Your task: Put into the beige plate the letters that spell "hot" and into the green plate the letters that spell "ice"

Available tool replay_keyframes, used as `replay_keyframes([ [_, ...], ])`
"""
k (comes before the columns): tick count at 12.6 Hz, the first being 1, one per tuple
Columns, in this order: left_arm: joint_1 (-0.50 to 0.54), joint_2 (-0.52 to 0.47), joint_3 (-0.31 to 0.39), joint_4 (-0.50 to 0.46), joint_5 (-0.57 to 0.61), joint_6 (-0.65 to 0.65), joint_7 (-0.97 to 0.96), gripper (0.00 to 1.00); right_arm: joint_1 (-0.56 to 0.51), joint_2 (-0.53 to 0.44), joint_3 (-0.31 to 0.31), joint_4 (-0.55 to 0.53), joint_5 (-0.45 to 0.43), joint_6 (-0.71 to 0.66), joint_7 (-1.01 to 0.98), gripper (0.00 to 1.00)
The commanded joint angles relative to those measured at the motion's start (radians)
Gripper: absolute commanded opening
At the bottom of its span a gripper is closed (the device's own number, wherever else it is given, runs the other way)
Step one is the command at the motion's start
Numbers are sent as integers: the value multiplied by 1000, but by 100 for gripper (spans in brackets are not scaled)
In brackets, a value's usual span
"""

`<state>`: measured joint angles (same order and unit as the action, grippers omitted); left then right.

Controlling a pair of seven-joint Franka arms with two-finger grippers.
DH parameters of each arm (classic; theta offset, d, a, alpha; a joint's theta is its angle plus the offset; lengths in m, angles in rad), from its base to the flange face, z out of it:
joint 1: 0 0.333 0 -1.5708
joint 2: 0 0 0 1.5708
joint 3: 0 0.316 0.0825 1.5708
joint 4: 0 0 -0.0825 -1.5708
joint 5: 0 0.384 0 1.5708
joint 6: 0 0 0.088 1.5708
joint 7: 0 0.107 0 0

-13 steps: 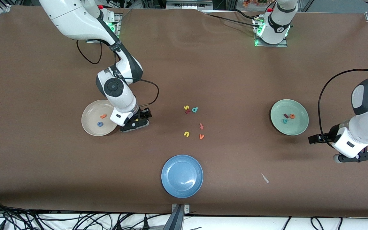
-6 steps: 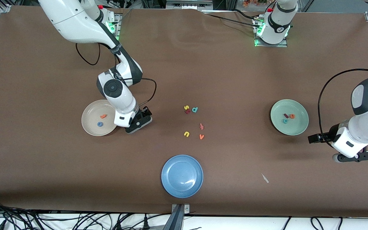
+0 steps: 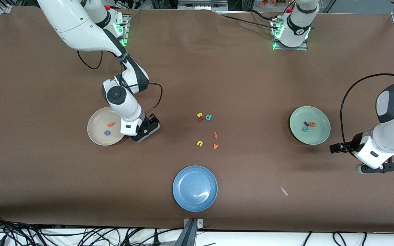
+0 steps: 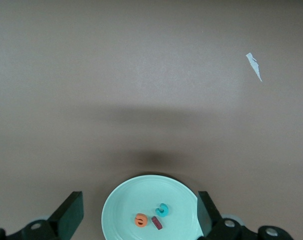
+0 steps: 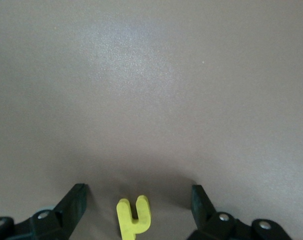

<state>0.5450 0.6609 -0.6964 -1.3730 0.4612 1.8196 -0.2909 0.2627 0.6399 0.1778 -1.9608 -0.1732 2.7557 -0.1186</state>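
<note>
Brown bench [image 3: 46,171]: right gripper [image 5: 136,210], fingers apart around the yellow h [image 5: 134,217] beside the beige plate [image 3: 96,136], should close squarely; left gripper [image 4: 139,220] waits, fingers spread.

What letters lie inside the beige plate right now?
Inside the beige plate: the orange t and the blue o. The right arm covers part of its rim.

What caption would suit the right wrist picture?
Open right gripper low over the brown table, a small yellow foam letter h lying loose between its black fingers.
</note>
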Motion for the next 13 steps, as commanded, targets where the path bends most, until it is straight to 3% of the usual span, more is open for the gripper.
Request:
replay_keyframes([
  [1, -7, -6, 8, 14, -22, -23, 26, 100, -13, -17, 11, -65, -5, 41, -16, 94],
  [5, -7, -4, 8, 14, -22, -23, 24, 100, -14, -74, 9, -141, -2, 48, -15, 84],
  [9, -7, -3, 8, 14, -22, -23, 24, 100, -17, -83, 9, -150, -2, 48, -15, 73],
  [13, -8, -3, 8, 14, -22, -22, 24, 100, -19, -71, 9, -124, -3, 48, -16, 73],
])
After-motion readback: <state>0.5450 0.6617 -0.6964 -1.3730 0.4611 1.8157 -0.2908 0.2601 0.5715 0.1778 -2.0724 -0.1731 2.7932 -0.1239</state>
